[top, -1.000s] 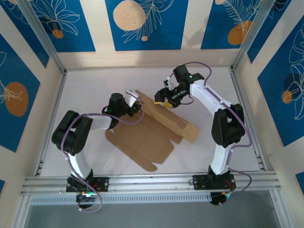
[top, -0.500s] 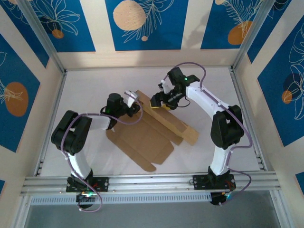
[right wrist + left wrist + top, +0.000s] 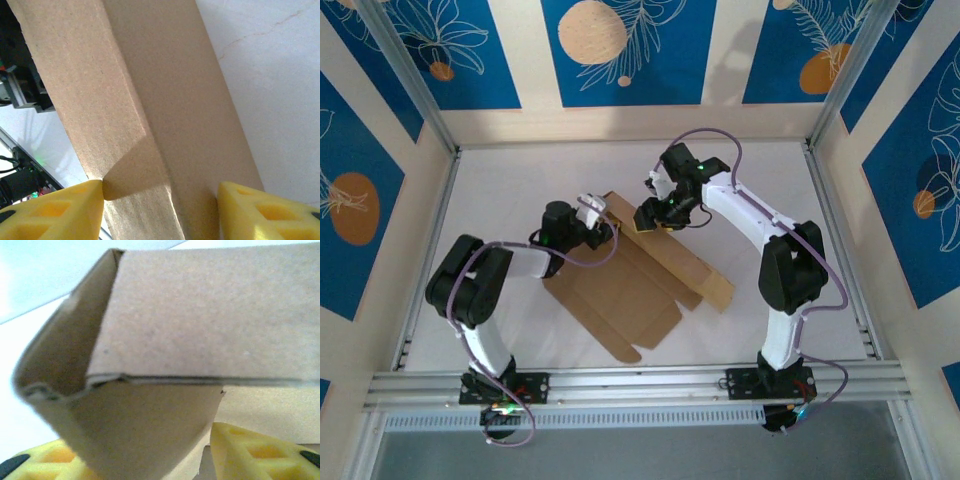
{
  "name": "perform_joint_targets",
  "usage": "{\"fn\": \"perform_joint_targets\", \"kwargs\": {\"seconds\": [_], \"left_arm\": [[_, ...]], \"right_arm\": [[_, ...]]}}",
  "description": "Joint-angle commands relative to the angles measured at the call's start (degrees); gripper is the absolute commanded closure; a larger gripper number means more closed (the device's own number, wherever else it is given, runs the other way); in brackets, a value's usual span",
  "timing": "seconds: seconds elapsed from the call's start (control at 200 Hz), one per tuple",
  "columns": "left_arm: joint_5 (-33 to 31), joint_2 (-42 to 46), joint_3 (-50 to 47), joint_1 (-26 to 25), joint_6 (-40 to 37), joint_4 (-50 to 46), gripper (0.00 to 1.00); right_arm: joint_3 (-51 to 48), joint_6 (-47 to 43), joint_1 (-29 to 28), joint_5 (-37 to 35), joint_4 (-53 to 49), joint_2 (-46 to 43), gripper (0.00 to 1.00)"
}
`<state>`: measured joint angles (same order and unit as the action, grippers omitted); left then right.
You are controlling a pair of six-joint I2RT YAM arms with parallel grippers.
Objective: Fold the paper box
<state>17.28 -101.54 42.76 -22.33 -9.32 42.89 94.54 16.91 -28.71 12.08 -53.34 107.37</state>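
Straddling raised edges of paper box (image 3: 620, 295), left gripper (image 3: 598, 222), right gripper (image 3: 649, 217)

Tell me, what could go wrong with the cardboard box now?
1. The paper box is only partly folded: one long side is bent up while the rest lies flat on the table. If that side slips from between the right fingers, it might flop back down.
2. The left fingers sit around a bent corner flap. Pushing too hard there could crease it in the wrong place.
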Motion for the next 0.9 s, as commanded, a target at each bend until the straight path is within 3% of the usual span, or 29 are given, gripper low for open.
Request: {"fn": "perform_joint_targets", "kwargs": {"seconds": [0.0,0.125,0.355,0.53,0.895], "left_arm": [[-0.24,3.23,-1.29,1.20,0.05,2.41,0.44],[3.94,4.48,-2.33,2.85,-0.61,2.79,0.41],[11.76,2.72,2.82,6.15,2.01,-3.38,0.46],[14.23,-0.63,6.71,6.17,1.41,-6.90,0.45],[16.59,-5.68,9.32,5.96,3.41,-3.22,0.45]], "right_arm": [[0.64,-0.74,0.49,-1.57,-2.15,1.44,0.41],[0.80,-0.99,0.49,-0.83,-2.16,1.41,0.44],[1.05,-1.09,0.27,0.17,-2.16,1.39,0.45],[1.02,-1.18,0.31,1.80,-1.68,1.50,0.45],[2.05,-1.65,0.41,4.60,-1.69,2.68,0.49]]}}
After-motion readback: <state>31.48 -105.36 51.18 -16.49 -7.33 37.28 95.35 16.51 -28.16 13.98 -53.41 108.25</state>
